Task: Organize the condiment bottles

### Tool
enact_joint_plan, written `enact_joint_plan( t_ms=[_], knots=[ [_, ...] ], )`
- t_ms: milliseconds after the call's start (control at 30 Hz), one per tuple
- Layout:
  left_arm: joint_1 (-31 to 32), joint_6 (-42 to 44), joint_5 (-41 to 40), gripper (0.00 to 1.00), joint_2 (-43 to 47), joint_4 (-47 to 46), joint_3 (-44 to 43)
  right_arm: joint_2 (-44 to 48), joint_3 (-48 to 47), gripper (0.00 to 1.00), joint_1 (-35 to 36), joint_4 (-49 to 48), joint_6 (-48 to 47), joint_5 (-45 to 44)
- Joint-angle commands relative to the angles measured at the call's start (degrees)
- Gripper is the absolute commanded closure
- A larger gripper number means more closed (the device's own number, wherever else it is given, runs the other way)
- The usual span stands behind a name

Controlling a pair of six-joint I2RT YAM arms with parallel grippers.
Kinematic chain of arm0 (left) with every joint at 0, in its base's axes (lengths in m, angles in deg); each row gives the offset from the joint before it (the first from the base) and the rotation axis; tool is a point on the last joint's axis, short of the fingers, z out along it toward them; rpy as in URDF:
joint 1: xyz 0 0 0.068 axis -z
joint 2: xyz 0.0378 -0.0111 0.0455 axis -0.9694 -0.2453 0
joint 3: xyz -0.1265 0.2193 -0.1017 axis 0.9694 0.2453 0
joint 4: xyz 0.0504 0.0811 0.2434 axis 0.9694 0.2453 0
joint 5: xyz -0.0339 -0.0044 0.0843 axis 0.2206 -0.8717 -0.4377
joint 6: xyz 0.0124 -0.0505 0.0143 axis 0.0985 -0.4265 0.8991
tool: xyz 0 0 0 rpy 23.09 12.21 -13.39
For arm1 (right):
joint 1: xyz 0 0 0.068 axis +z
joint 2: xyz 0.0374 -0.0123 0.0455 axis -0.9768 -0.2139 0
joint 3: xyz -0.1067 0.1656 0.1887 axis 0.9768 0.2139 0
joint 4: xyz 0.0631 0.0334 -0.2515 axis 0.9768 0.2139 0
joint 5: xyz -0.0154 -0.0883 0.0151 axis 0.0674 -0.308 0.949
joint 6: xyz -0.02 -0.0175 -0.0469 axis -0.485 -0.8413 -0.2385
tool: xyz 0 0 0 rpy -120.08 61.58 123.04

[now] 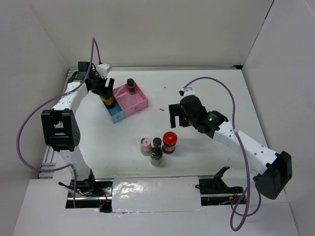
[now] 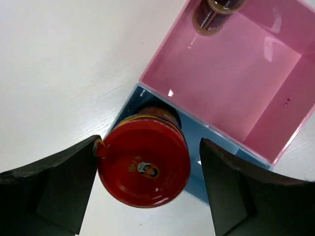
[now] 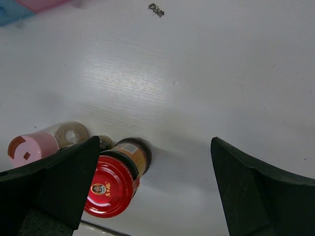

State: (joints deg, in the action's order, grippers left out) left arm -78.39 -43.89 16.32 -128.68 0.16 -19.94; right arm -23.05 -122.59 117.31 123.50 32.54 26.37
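Observation:
A red-lidded jar [image 1: 109, 101] stands in the blue compartment [image 1: 118, 116] of the tray. My left gripper [image 1: 105, 92] is open around it; in the left wrist view the left finger [image 2: 54, 189] touches the red lid [image 2: 143, 164] and the right finger [image 2: 236, 191] stands a little apart. A slim dark bottle [image 1: 131, 86] stands in the pink compartment [image 1: 141, 102]. On the table stand the pink-capped jar [image 1: 145, 146], two slim dark bottles [image 1: 157, 143] [image 1: 156, 157] and the second red-lidded jar [image 1: 170, 142]. My right gripper [image 1: 175, 116] is open and empty, above and behind that jar [image 3: 109, 186].
The pink-and-blue tray sits at the back left, near the table's left edge. A small dark speck [image 1: 161, 109] lies right of the tray. White walls enclose the table on three sides. A shiny sheet [image 1: 155, 193] covers the near edge between the arm bases.

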Motion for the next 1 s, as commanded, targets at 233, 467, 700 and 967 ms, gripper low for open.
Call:
enact_joint_plan(
  t_ms=[233, 467, 700, 967],
  knots=[
    [-0.57, -1.72, 2.06, 0.01, 2.21, -2.90, -3.97, 0.31, -6.14, 0.00, 3.49, 4.99, 2.09, -2.33],
    [-0.75, -5.06, 4.42, 0.01, 5.99, 3.76, -13.81, -3.12, -10.72, 0.43, 8.76, 13.08, 6.48, 1.53],
    [-2.07, -3.23, 9.79, 0.01, 19.68, 5.02, -9.00, -6.55, -8.88, 0.00, 15.44, 17.75, 14.39, -0.65],
    [-3.91, -2.78, 13.12, 0.01, 29.11, 7.11, 0.77, -12.61, -10.90, 0.00, 18.08, 19.67, 18.87, -9.44]
  ],
)
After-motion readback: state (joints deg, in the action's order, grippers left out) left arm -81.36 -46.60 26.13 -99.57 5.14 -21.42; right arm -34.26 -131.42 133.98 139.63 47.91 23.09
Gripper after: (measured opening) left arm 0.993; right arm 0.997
